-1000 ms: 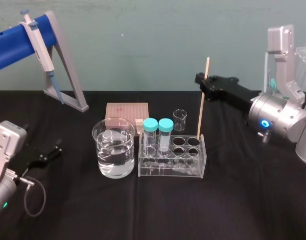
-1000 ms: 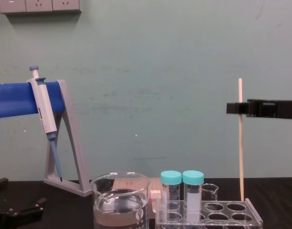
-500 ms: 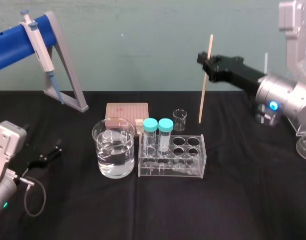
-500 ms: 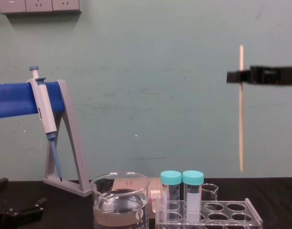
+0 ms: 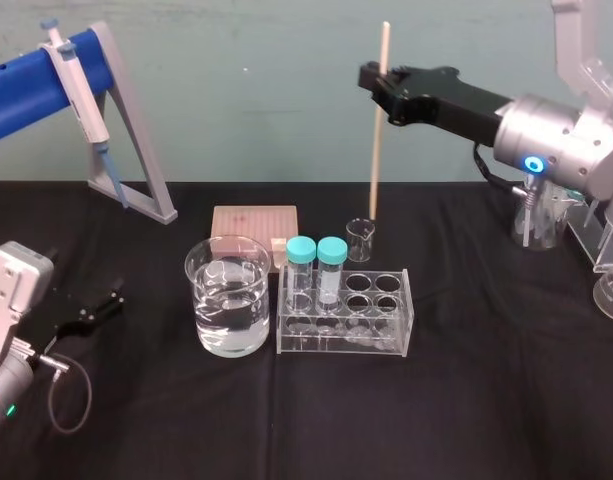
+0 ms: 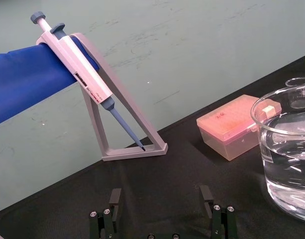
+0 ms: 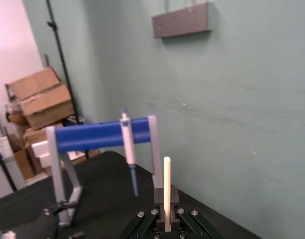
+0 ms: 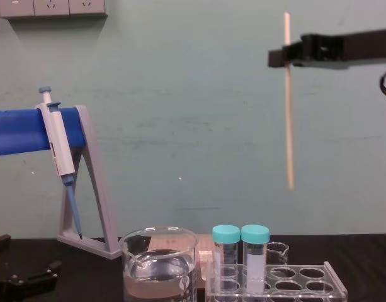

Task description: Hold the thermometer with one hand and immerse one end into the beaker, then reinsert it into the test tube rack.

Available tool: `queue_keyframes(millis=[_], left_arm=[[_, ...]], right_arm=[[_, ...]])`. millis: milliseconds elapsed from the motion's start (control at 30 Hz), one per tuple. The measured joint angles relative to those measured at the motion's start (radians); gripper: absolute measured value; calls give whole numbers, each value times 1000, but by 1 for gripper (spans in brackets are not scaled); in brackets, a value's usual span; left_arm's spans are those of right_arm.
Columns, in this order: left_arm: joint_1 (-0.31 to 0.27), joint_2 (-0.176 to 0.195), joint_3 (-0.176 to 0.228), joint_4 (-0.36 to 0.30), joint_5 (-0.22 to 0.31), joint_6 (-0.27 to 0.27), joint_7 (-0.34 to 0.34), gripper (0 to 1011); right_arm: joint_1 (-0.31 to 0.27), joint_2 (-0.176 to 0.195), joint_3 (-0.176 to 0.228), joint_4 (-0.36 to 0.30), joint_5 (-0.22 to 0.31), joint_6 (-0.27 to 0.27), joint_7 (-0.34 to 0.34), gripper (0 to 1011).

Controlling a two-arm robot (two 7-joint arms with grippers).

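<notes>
Pale beige thermometer (image 5: 378,130): thin, stiff, likely light and snappable, hanging upright high over the test tube rack (image 5: 398,322), right of the beaker (image 5: 226,300), pinched near its top by the closed right gripper (image 5: 381,82), the best hold; left gripper (image 5: 104,303) parked near left, fingers apart and empty.

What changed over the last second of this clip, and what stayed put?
The right gripper, shut on the thermometer, lifted it out of the test tube rack and carried it up and toward the robot's left, nearer the beaker; it now hangs upright in the air. The rack, the beaker and the open left gripper, parked at the near left, stayed put.
</notes>
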Motion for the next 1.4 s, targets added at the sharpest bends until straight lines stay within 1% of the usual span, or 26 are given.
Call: queue_keyframes(millis=[267,300,333,367,533,667,700,733,833,933,967,1000,1033,1167,1300,1367,1400], left_arm=[[0,0,0,0,0,0,0,1004],[0,0,0,0,0,0,0,1004],[0,0,0,0,0,0,0,1004],[0,0,0,0,0,0,0,1004],[0,0,0,0,0,0,0,1004],[0,0,0,0,0,0,0,1004],[0,0,0,0,0,0,0,1004],[0,0,0,0,0,0,0,1004],[0,0,0,0,0,0,0,1004],[0,0,0,0,0,0,0,1004],[0,0,0,0,0,0,0,1004],[0,0,0,0,0,0,0,1004],[0,0,0,0,0,0,0,1004],[0,0,0,0,0,0,0,1004],[0,0,0,0,0,0,0,1004],[0,0,0,0,0,0,0,1004],[0,0,0,0,0,0,0,1004]], right_arm=[[33,-17,-35,-30,21,4,11,55],[35,-19,-39,-31,21,1,12,55],[43,-26,-54,-33,22,-10,19,55],[43,-26,-54,-33,22,-10,19,55],[61,-41,-84,-24,23,-27,30,55],[90,-69,-129,24,14,-47,41,55],[100,-79,-143,46,6,-56,44,55],[100,-79,-143,46,6,-56,44,55],[122,-116,-177,118,-8,-84,62,55],[134,-136,-191,162,-12,-100,77,55],[142,-152,-201,194,-16,-111,88,55],[146,-159,-205,209,-17,-116,93,55],[152,-174,-213,237,-21,-126,104,55],[163,-202,-232,295,-34,-153,130,55],[169,-226,-248,338,-52,-175,147,55],[169,-237,-257,359,-69,-198,156,55],[169,-237,-257,359,-69,-198,156,55]])
